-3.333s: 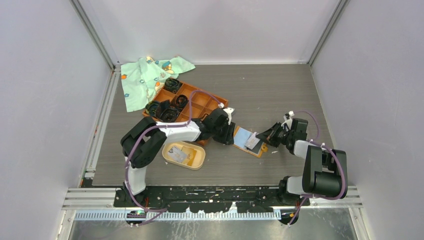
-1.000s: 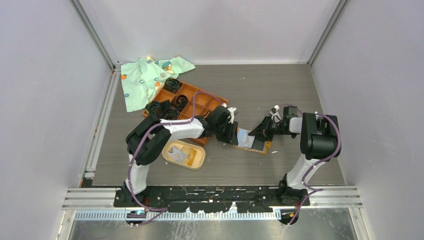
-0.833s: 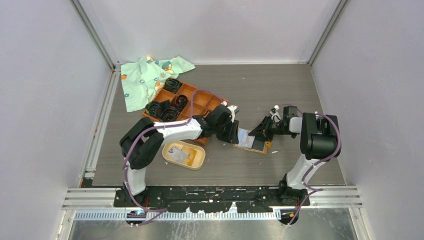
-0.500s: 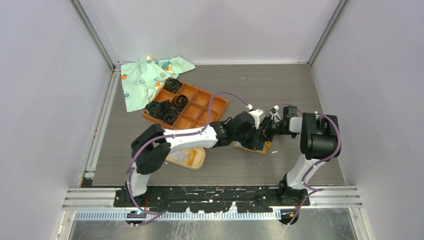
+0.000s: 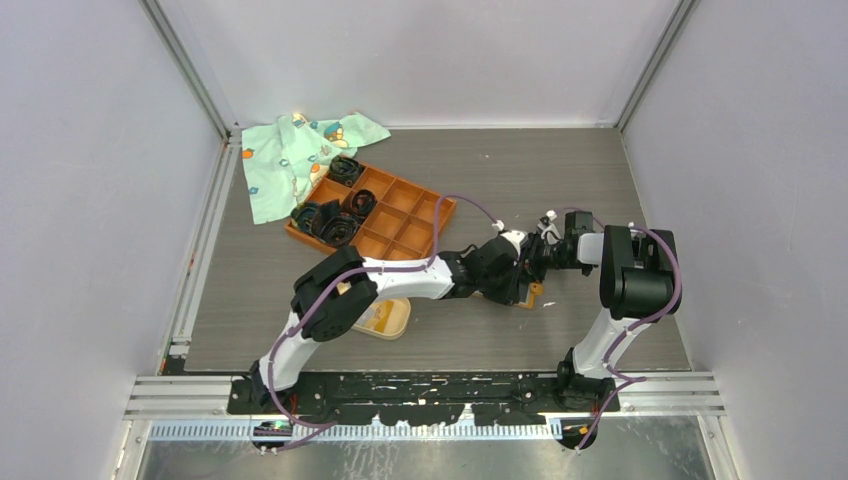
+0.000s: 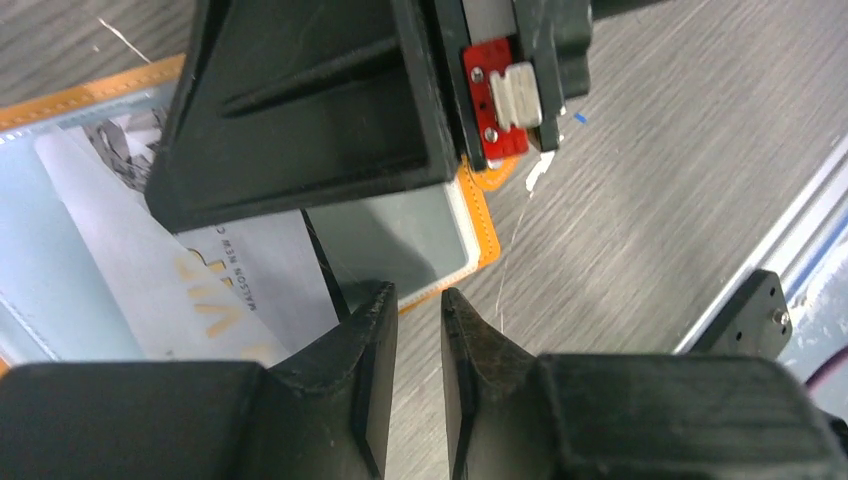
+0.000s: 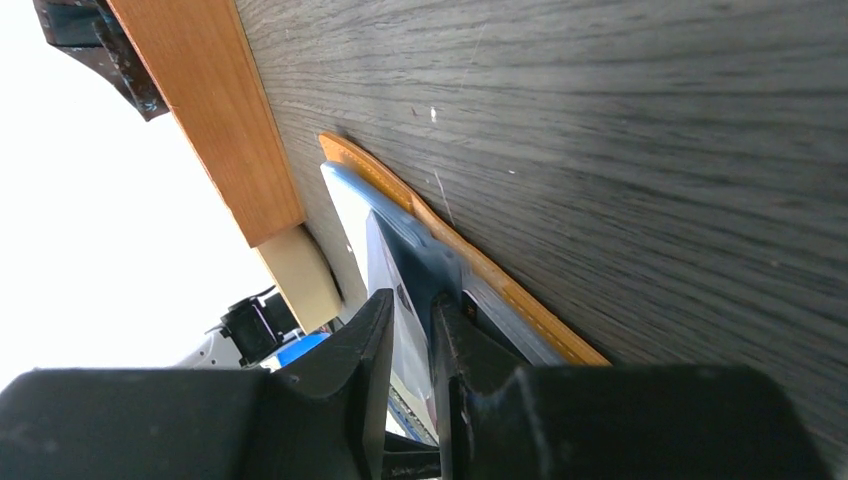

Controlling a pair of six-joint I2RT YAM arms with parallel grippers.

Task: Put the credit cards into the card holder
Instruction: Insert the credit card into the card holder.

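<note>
An orange wallet (image 5: 528,297) lies right of centre, mostly under both grippers. My right gripper (image 5: 531,267) is part open around a pale credit card (image 7: 396,287) at the wallet's blue-grey pocket (image 7: 432,262). In the left wrist view that credit card (image 6: 230,290) shows gold lettering under the right gripper's black finger (image 6: 300,110), beside the wallet's orange edge (image 6: 482,225). My left gripper (image 6: 418,292) hovers at the wallet's near corner, jaws a narrow gap apart, only table between them. The beige card holder (image 5: 396,318) sits left of the wallet, half hidden by my left arm.
An orange grid tray (image 5: 400,215) with black coiled bands (image 5: 335,222) stands at the back left, a green patterned cloth (image 5: 290,155) behind it. The tray's side (image 7: 220,120) and the card holder (image 7: 305,275) rise beyond the wallet in the right wrist view.
My left arm has swung right from beside the grid tray to the wallet, meeting the right gripper, and its jaws have narrowed. The right gripper has stayed at the wallet.
</note>
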